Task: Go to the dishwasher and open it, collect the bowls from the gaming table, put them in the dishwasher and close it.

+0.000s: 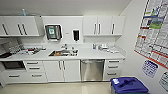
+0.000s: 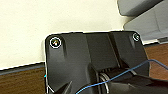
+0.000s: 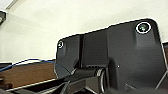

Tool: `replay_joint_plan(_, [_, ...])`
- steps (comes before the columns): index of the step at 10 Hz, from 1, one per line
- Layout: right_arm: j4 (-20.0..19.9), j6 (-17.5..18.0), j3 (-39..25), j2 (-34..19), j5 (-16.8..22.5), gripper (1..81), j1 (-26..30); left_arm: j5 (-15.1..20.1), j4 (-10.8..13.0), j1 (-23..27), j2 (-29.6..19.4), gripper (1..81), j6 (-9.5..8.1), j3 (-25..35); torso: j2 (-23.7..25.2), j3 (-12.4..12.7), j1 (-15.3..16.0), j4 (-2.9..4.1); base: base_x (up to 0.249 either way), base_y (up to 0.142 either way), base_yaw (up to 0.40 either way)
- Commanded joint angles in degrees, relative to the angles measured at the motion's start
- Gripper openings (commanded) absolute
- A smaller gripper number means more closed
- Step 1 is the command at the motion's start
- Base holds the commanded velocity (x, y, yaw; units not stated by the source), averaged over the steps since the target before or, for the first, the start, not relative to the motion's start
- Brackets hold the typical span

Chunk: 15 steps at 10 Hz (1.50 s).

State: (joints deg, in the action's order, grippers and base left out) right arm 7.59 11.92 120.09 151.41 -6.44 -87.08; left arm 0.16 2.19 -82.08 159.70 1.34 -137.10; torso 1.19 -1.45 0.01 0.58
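Cannot tell if either gripper is open or shut; no sign of anything held or touched. Beyond the robot's own dark plates, pale and brown surfaces, some grey shapes and a blue cable

Far ahead in the head view, at about 5 o'clock from the sink [image 1: 63, 52], sits the dishwasher [image 1: 92, 70], door shut, tucked under the white counter [image 1: 95, 53] between the white cabinet doors [image 1: 62, 70] and a stack of drawers [image 1: 113, 67]. Blue bin [image 1: 128, 85] on the floor at 4 o'clock from it

Probably a heavy, stiff steel door, smooth and a bit slippery, hinged low so it drops down. Best grabbed by the bar handle [image 1: 92, 61] across the top, near its middle, then pulled out and down slowly
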Motion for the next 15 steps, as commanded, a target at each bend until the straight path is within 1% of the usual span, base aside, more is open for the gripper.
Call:
replay_joint_plan(1, [0.7, -0.1, -1.2, -1.3, 2.3, 81.1, 2.9, 2.9, 0.5, 3.2, -0.9, 81.1, 0.07, 0.3, 0.0, 0.0, 0.0, 0.00, 0.109, 0.000, 0.000])
replay_joint_plan(14, [0.8, -0.1, -1.2, -1.3, 2.4, 81.1, 3.0, 3.0, 0.4, 3.2, -0.9, 81.1, 0.07, 0.4, 0.0, 0.0, 0.0, 0.00, 0.109, 0.000, 0.000])
replay_joint_plan(15, [0.8, -0.1, -1.2, -1.3, 2.4, 81.1, 3.0, 2.9, 0.4, 3.2, -1.0, 81.1, 0.07, 0.4, 0.0, 0.0, 0.0, 0.00, 0.109, 0.065, 0.000])
